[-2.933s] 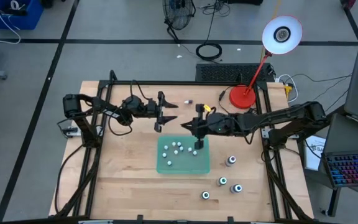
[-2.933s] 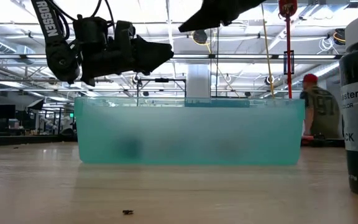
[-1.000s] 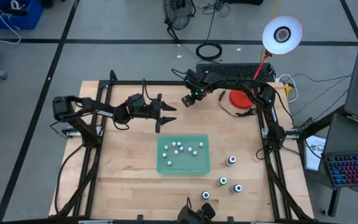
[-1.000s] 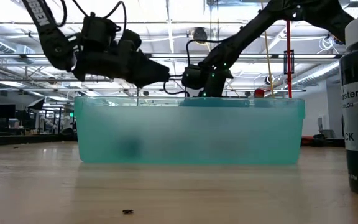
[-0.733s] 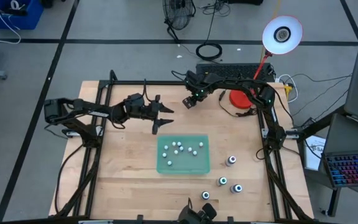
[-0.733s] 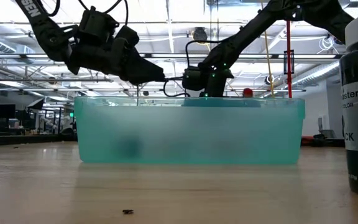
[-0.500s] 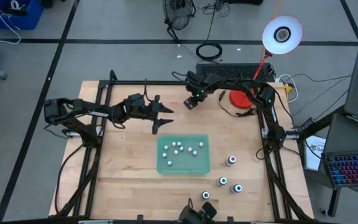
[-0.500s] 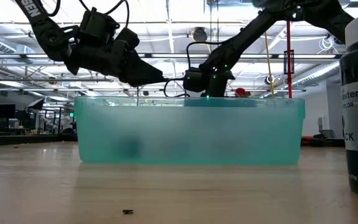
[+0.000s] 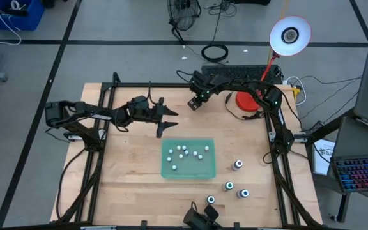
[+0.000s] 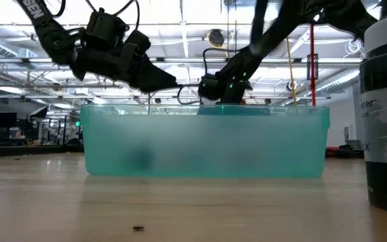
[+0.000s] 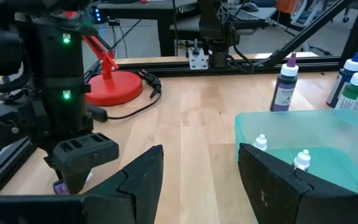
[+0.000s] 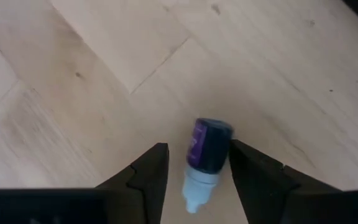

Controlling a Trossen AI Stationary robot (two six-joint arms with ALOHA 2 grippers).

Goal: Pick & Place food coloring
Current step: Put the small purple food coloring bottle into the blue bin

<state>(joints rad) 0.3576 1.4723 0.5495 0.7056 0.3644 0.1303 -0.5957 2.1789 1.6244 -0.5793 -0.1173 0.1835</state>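
Straddling a lying purple bottle (image 12: pixel 202 158) with parted right fingers (image 12: pixel 146 177), left fingers (image 11: pixel 145 177) open, empty, beside tray (image 9: pixel 188 170)

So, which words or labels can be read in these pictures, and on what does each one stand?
"SEN": white letters on the left arm in the low view, the beginning cut off by the picture's edge.
"ster": on the dark bottle at the low view's right edge; the rest of its label is blurred.
Purple bottle, right wrist view: label too blurred to read.
Standing bottles, left wrist view: labels too small.
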